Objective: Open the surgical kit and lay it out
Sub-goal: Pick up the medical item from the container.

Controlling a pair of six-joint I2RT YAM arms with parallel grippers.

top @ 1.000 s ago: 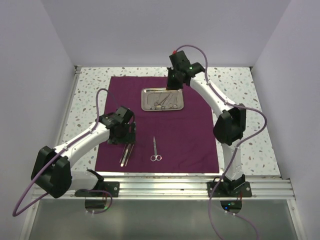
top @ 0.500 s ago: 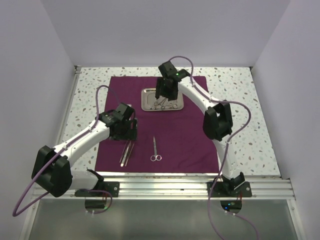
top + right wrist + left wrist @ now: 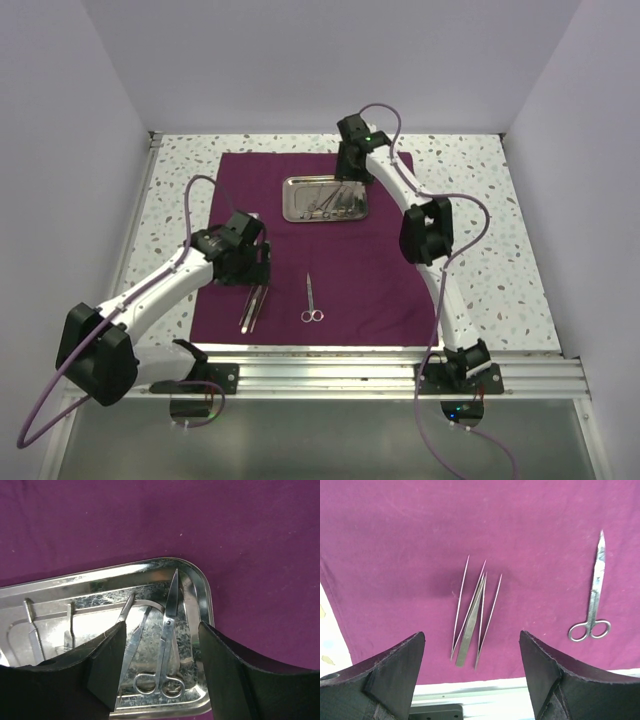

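The left arm and right arm each had white tubular links between bulky black joint housings, with 1 thin purple cable looping alongside. A small green light glowed near the right wrist. Each wrist's 2 fingers were matte black wedges.

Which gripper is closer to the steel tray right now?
Right. The right gripper hangs over the steel tray; the left gripper sits above the tweezers near the cloth's front edge.

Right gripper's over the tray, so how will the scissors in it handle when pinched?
The scissors look like thin polished steel: probably stiff, light, slippery. They lie flat on the tray floor, so pinching them may be fiddly. A slim instrument lies close beside and might get dragged.
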